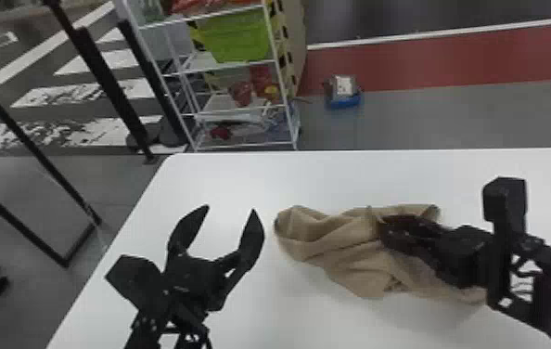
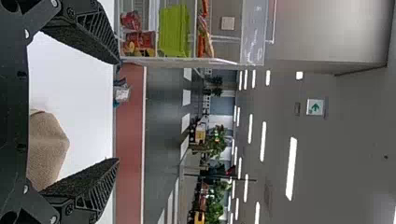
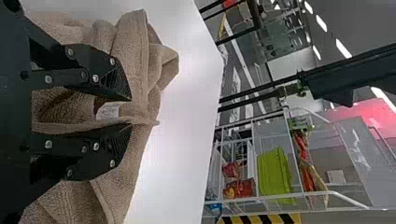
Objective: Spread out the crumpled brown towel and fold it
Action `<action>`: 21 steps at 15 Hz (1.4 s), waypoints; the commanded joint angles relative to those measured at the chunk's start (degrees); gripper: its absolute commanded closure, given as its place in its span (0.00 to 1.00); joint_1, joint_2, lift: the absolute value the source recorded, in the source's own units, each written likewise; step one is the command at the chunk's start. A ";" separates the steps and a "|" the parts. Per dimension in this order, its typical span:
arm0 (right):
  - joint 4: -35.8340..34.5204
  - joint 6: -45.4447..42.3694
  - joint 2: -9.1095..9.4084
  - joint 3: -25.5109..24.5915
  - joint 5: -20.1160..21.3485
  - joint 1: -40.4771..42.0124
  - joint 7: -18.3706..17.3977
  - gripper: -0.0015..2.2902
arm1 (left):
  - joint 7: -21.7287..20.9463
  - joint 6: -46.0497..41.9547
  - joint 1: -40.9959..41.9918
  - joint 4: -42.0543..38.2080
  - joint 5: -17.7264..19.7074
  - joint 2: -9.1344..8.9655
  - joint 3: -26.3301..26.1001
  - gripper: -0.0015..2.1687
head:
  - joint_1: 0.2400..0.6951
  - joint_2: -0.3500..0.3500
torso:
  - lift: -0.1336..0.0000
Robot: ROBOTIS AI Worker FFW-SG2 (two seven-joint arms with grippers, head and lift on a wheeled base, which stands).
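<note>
Well, my left gripper (image 1: 231, 208) is over the white bench (image 1: 223, 176), just beside the brown towel (image 1: 349, 250), its jaws spread wide with nothing between them. The towel lies on the bench to the right of it, bunched into loose, uneven folds. My right gripper (image 1: 383, 225) is in among those folds, reaching across the cloth from the right. In my right wrist view its jaws stand a little apart, a raised edge of towel and a small pale label (image 3: 108, 111) showing between them. Beyond the bench stands a white rack with a green bin (image 1: 242, 39).
</note>
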 commanded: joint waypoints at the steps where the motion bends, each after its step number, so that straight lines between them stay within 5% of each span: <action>1: -0.65 -0.29 0.00 -0.01 0.24 0.34 0.01 0.69 | 0.00 0.00 0.00 0.05 0.11 -0.15 0.14 0.07 | 1.00 0.95 | 0.07; 10: -6.01 -2.57 0.00 3.24 -0.46 3.77 0.19 0.72 | -0.53 0.18 0.79 -0.22 0.11 -0.15 0.49 0.07 | 1.00 1.00 | 0.07; 14: -11.55 -2.92 0.00 8.78 -2.83 6.58 1.94 0.72 | -1.32 0.18 1.06 0.05 0.20 -0.15 0.66 0.07 | 1.00 1.00 | 0.07; 17: -11.72 -0.99 0.09 15.63 0.59 6.76 1.86 0.72 | -1.32 0.35 0.97 0.31 0.20 -0.15 1.01 0.07 | 1.00 1.00 | 0.07; 19: -9.09 8.33 1.58 18.97 3.32 3.68 2.03 0.71 | -1.32 0.35 1.06 0.31 0.20 -0.15 1.01 0.07 | 1.00 1.00 | 0.07; 20: -8.47 13.25 1.67 20.47 5.16 2.36 1.94 0.47 | -1.32 0.35 1.41 -0.04 0.29 -0.15 1.01 0.07 | 1.00 1.00 | 0.07; 21: -8.47 14.13 1.58 20.56 6.13 2.80 1.86 0.13 | -1.32 0.35 1.67 -0.39 0.29 -0.15 1.10 0.07 | 1.00 1.00 | 0.07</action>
